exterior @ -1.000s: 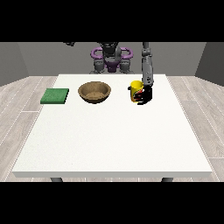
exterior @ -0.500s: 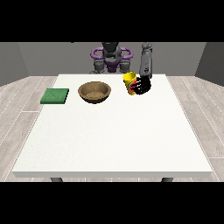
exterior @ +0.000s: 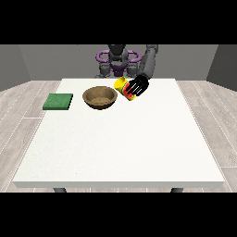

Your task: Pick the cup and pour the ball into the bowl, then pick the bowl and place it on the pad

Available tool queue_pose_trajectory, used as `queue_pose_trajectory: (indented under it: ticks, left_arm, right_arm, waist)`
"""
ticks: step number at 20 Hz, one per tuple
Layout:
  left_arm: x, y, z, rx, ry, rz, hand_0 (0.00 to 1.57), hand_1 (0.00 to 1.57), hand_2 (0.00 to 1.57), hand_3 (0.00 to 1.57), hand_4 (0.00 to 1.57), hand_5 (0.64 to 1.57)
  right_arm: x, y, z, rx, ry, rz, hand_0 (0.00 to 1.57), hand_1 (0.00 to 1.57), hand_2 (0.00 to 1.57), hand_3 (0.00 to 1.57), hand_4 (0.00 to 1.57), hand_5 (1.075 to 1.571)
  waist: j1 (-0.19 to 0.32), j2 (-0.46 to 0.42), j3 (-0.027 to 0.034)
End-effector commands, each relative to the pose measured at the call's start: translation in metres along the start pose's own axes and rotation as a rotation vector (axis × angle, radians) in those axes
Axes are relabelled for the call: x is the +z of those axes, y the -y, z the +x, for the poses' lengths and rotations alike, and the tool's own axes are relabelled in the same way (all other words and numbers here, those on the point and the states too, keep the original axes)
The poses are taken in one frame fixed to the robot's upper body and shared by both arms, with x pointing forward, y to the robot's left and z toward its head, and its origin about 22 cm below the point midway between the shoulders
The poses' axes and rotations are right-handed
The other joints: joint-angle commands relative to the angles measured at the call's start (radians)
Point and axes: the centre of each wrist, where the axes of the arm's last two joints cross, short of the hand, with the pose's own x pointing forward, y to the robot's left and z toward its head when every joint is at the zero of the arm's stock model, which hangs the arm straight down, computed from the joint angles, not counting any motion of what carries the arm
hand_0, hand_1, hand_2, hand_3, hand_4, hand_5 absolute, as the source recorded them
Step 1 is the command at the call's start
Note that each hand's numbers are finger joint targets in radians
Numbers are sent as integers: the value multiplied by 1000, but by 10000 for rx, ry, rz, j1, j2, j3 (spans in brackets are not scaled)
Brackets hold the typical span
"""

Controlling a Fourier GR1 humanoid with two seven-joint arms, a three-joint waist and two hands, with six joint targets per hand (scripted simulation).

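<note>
The hand at the view's right (exterior: 138, 86) has its dark fingers wrapped round the yellow cup (exterior: 124, 86), which it holds lifted off the table (exterior: 120, 148) and tipped over, mouth leaning toward the bowl (exterior: 100, 97). The cup hangs just beside the bowl, on the side nearer the view's right, with its open end close to the bowl's rim but not quite over the middle. A patch of red shows between the fingers on the cup's side. The ball cannot be made out: whether it sits inside the cup or has rolled out is not visible, and nothing round shows in the bowl.

The other hand does not show at all.

Taking the bowl as the mark: it stands upright toward the robot's side of the table, brown and shallow. The green pad (exterior: 58, 101) lies flat well apart from it toward the view's left, at about the same depth.

This looks like the pouring step, part way through the tilt. The next move seems to call for carrying the cup's mouth a little further over the bowl and tipping it more, so the ball falls inside rather than onto the table beside the rim. Afterwards the cup must be set down, and the bowl picked up and carried across to the pad.
</note>
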Motion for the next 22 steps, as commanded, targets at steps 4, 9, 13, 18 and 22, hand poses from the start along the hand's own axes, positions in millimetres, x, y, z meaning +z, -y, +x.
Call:
queue_pose_trajectory:
  ticks: [4,9,13,18,22]
  left_arm:
    - [-39,8,45,-1367,94,213,1415,1415,1571,1571,971,1562]
    - [-62,-6,52,-3740,1031,1052,1371,1371,1571,1571,844,1565]
    - [-53,8,48,-5906,1723,583,1353,1353,1571,1571,842,1550]
    - [-34,55,81,-7692,2493,-1179,1326,1326,1433,1427,979,1480]
    - [-24,61,74,-9996,4094,-1901,1454,1454,1571,1571,939,1490]
  right_arm:
    - [-2,21,-11,14,360,-138,0,0,0,0,334,1564]
    - [-26,-15,11,-83,799,277,0,0,0,0,337,1563]
    - [-19,-1,-16,-30,-129,164,0,0,0,0,360,1564]
    - [-21,0,-38,-340,-1075,13,0,0,0,0,378,1565]
    - [-10,4,-56,-269,-1197,-369,0,0,0,0,384,1565]
  waist:
    - [-51,244,-9]
    - [-54,782,-14]
    - [-120,34,11]
    - [-25,-770,13]
    - [282,-1104,20]
